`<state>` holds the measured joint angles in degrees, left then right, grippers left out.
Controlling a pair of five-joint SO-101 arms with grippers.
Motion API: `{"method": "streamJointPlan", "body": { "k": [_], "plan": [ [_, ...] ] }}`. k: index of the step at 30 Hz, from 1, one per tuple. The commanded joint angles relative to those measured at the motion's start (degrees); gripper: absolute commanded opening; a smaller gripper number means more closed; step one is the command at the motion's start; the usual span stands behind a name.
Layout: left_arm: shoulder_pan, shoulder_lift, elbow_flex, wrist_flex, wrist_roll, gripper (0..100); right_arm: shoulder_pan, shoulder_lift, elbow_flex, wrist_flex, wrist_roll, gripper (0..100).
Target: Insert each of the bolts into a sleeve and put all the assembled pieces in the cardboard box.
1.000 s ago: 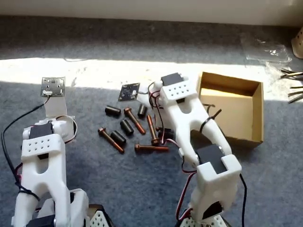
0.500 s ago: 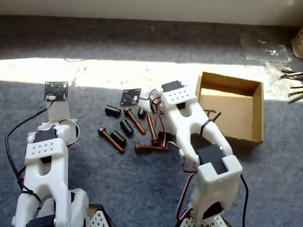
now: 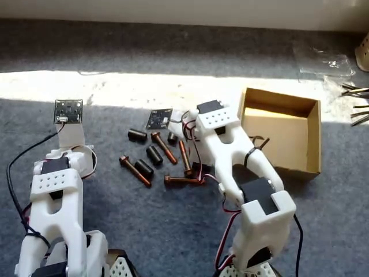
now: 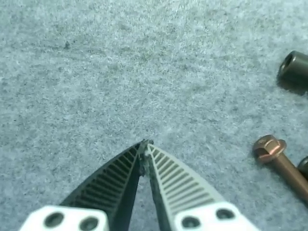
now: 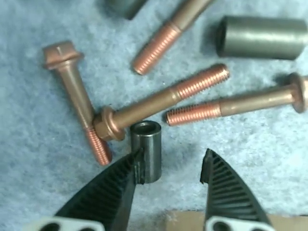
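Sleeve (image 5: 147, 151) between the spread jaws of the right gripper (image 5: 173, 161), against one jaw, a bolt (image 5: 159, 102) just beside.

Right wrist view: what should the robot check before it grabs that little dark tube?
1. Right gripper open: ok.
2. Sleeve inside the gap: ok, though close to one side.
3. Room around it: not ok, a bolt has its head right beside it.
4. Cardboard box open on top: ok.
5. Left gripper out of the way, shut over bare carpet: ok.
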<state>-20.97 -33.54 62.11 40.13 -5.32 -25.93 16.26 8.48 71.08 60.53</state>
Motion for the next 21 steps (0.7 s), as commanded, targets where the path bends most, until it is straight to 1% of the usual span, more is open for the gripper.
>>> {"method": "streamJointPlan", "body": {
  "k": [1,5,17,18,21],
  "plan": [
    [1.4,-0.4,-0.3,-0.9,0.4,1,-1.0,-0.4,3.6,-0.5,-0.8,18.7],
    [1.4,-0.3,-0.3,-0.9,0.4,1,-2.0,-0.2,5.9,-0.7,-0.8,18.7],
    [1.4,-0.1,-0.3,-0.9,0.4,1,-2.2,-0.1,6.0,-2.0,-1.5,18.1],
    [1.4,-0.1,-0.3,-0.9,0.4,1,-2.2,-0.1,6.0,-3.2,-3.3,16.4],
    [1.4,-0.1,-0.3,-0.9,0.4,1,-2.2,0.0,6.2,-8.0,-11.7,7.3]
  ]
}}
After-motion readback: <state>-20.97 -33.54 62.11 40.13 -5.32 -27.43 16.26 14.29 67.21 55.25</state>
